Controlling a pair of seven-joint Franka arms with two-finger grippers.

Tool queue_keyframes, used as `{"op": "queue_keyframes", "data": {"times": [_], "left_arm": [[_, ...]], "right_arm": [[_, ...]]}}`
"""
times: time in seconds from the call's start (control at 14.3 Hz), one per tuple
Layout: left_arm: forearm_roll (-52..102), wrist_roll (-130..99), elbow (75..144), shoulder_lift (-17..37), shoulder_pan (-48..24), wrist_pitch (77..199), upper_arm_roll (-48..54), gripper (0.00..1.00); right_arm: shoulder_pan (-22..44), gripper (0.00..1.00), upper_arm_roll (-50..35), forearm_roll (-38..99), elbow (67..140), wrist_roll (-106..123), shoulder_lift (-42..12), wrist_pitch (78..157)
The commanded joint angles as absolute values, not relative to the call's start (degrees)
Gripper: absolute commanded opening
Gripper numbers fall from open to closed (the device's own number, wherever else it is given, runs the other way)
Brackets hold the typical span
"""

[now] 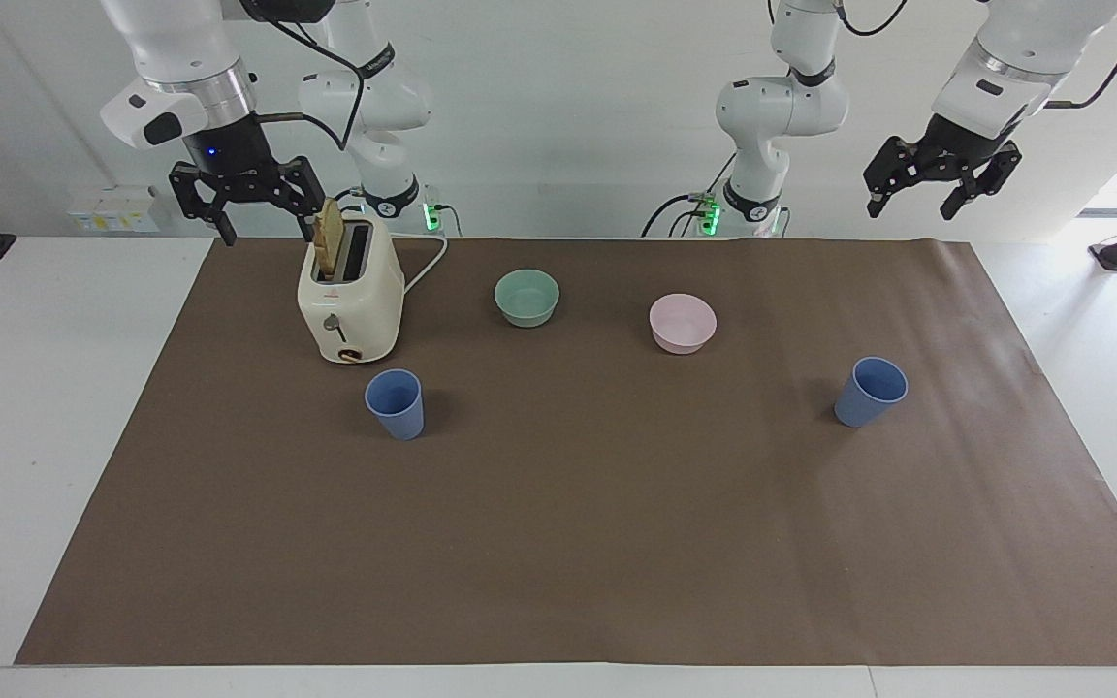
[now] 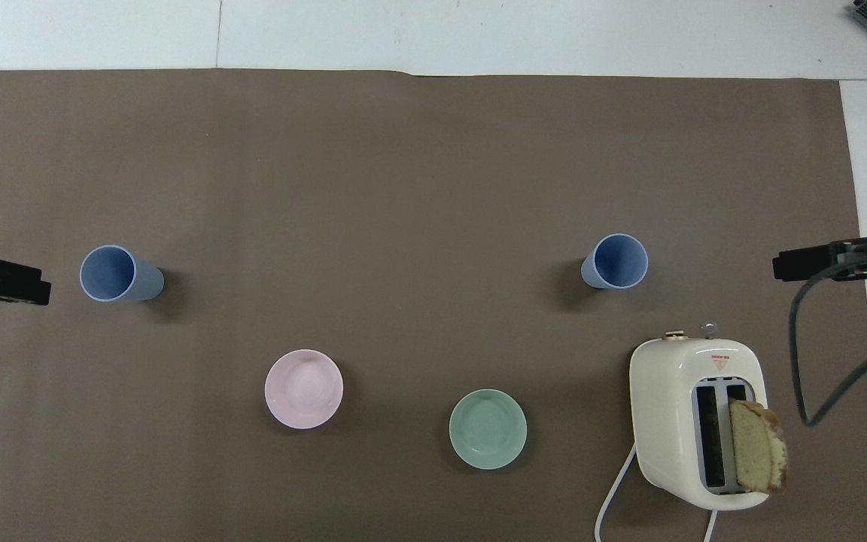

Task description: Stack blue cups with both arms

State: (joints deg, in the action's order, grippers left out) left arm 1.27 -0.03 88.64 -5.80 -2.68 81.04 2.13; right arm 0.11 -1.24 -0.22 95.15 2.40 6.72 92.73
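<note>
Between blue cups (image 1: 395, 403) (image 1: 870, 392): bare brown mat (image 1: 617, 504).

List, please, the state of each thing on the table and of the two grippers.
blue cup near the toaster: upright, empty, free
blue cup toward the left arm's end: upright, empty, free
toaster: upright, bread slice sticking out of one slot
mint-green bowl: upright, empty
pink bowl: upright, empty
left gripper: raised, open, empty
right gripper: raised beside the toaster, open, empty
</note>
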Motion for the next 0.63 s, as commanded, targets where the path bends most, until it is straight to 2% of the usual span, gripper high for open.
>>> {"op": "queue_keyframes", "data": {"times": [0.0, 0.21, 0.56], "left_arm": [[1.5, 0.2, 89.5, -6.5, -3.0, 81.9, 1.8, 1.0], [1.5, 0.1, 90.1, -6.4, -2.8, 82.4, 1.8, 1.0], [1.5, 0.2, 94.6, -5.5, 0.6, 90.8, 1.8, 1.0]], "right_arm": [[-0.7, 1.0, -1.6, 0.8, 95.7, 1.8, 7.5, 92.3], [-0.6, 1.0, -1.6, 0.8, 95.7, 1.8, 7.5, 92.3], [-0.7, 1.0, -1.6, 0.8, 95.7, 1.8, 7.5, 92.3]]}}
